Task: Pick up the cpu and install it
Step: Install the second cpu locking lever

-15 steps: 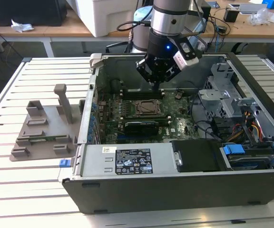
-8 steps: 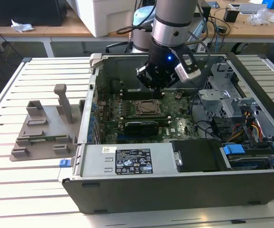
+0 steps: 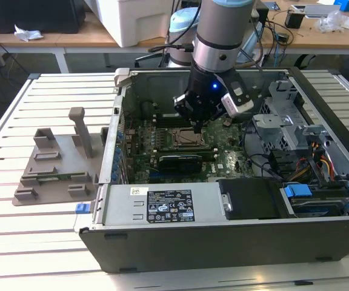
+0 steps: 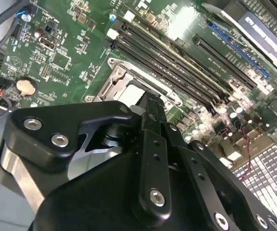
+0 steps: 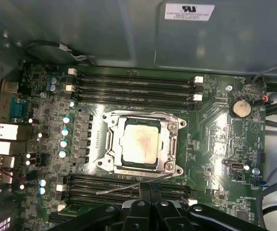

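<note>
The cpu, a silvery square plate with a faint brown stain, lies flat inside the metal-framed socket on the green motherboard. In the exterior view the socket sits mid-board inside the open computer case. My gripper hangs just above it there. Its black fingertips stand pressed together beside the socket's edge, with nothing between them. In the second wrist view the gripper covers part of the socket, and a pale piece of the cpu shows beside the fingers.
Memory slots run along both sides of the socket. A thin socket lever lies near the fingertips. A black graphics card, the power supply and drive cage with cables crowd the case. A grey holder tray stands outside.
</note>
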`<state>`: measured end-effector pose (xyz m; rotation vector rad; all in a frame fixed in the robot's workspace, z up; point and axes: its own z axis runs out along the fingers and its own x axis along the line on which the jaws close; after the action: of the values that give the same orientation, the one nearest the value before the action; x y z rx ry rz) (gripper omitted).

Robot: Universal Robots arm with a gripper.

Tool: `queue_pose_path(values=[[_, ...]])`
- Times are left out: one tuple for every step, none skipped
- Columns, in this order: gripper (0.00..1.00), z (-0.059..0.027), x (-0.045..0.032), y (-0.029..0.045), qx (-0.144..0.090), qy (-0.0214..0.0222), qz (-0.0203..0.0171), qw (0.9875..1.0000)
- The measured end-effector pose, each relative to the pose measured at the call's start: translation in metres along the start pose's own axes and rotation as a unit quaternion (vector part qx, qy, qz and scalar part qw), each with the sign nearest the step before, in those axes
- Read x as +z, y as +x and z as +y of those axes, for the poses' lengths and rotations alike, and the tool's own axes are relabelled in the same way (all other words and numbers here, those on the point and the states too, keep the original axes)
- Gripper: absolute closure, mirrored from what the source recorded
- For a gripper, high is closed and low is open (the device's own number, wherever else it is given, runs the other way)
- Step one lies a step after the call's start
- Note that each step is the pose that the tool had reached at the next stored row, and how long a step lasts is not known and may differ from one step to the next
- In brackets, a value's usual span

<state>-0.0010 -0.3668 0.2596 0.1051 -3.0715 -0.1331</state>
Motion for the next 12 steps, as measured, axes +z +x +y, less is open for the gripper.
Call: queue_pose_path(values=[[0.89, -0.0011, 0.0027, 0.0001, 0.0, 0.0, 0.0, 1.0], [0.89, -0.0044, 0.0059, 0.001, 0.0, 0.0, 0.0, 1.0], [0.89, -0.0077, 0.0091, 0.0019, 0.0, 0.0, 0.0, 1.0], [0.89, -0.009, 0.013, 0.0039, 0.0, -0.0001, -0.0001, 1.0], [0.89, -0.0092, 0.0182, 0.0078, 0.0, 0.0, 0.0, 1.0], [0.89, -0.0094, 0.0242, 0.0124, 0.0, 0.0, 0.0, 1.0], [0.89, -0.0095, 0.0285, 0.0156, 0.0, 0.0, 0.0, 1.0], [0.89, -0.0097, 0.0324, 0.0179, 0.0, 0.0001, 0.0, 1.0], [0.89, -0.0098, 0.0342, 0.0187, 0.0, 0.0, 0.0, 1.0], [0.89, -0.0099, 0.0361, 0.0193, 0.0, 0.0, 0.0, 1.0], [0.89, -0.0101, 0.0388, 0.0205, 0.0, 0.0, -0.0001, 1.0], [0.89, -0.0103, 0.0403, 0.0211, 0.0, 0.0, 0.0, 1.0]])
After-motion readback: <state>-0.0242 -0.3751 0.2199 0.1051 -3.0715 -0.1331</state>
